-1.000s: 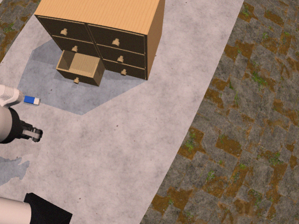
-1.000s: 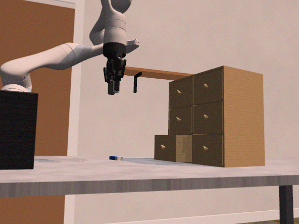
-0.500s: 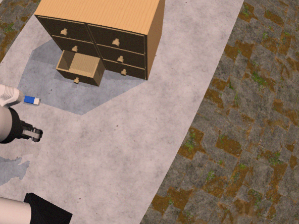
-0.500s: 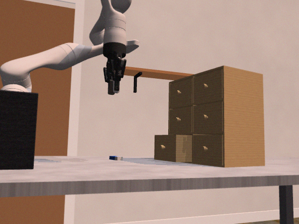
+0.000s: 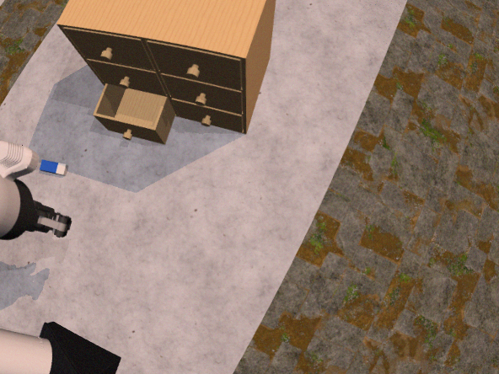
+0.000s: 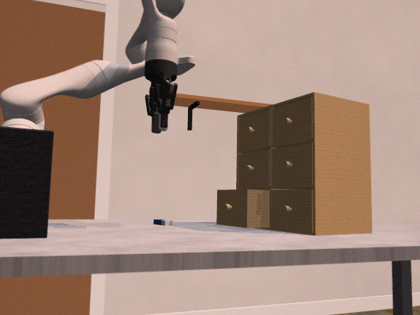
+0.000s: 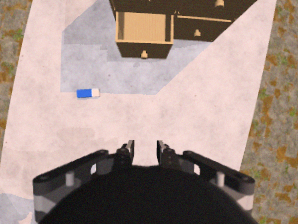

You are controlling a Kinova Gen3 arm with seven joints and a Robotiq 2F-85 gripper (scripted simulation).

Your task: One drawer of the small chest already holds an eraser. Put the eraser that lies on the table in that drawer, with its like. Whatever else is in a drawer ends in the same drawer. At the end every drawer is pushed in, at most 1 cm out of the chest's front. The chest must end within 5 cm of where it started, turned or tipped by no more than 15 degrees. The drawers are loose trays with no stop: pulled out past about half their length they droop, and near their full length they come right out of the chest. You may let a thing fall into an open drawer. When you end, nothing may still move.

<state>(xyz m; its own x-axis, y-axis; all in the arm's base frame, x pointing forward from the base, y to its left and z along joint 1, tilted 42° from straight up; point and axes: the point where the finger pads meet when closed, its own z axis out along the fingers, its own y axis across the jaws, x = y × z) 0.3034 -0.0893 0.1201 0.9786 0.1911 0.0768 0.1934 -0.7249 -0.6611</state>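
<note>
Eraser (image 5: 52, 167) (image 6: 162, 222) (image 7: 88, 93), blue sleeve and white end, lies flat on the bench (image 5: 169, 253) (image 6: 213, 245) (image 7: 200, 115), out in front of the chest (image 5: 169, 21) (image 6: 340, 163) (image 7: 200, 10). Your pincer (image 5: 63, 227) (image 6: 159, 129) (image 7: 145, 147) hangs well above it, released, nothing between the fingers, which stand part-way apart.

Bearing, by the wrist view: eraser ahead of the pincer, towards the chest, and off to the left. Long axis runs crosswise, nearly parallel to the front of the pulled-out bottom drawer (image 5: 143, 131) (image 6: 234, 216) (image 7: 155, 51); blue left, white right. Your fingers face each other along much the same line, so closing as they stand would meet the eraser end to end.

Judgement: travel forward and left first, then give the wrist about a quarter turn, so the fingers straddle the short width. Opening may want widening before you descend. Once gripped, the drawer lies further ahead and to the right. No second eraser shows in the part of the drawer you can see; confirm the match before release

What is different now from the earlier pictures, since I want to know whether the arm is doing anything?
Nothing visibly changed. The tool has the same pose above the table, and nothing was taken hold of or let go. The eraser lies where it did, and the bottom drawer is pulled out as before.
</note>
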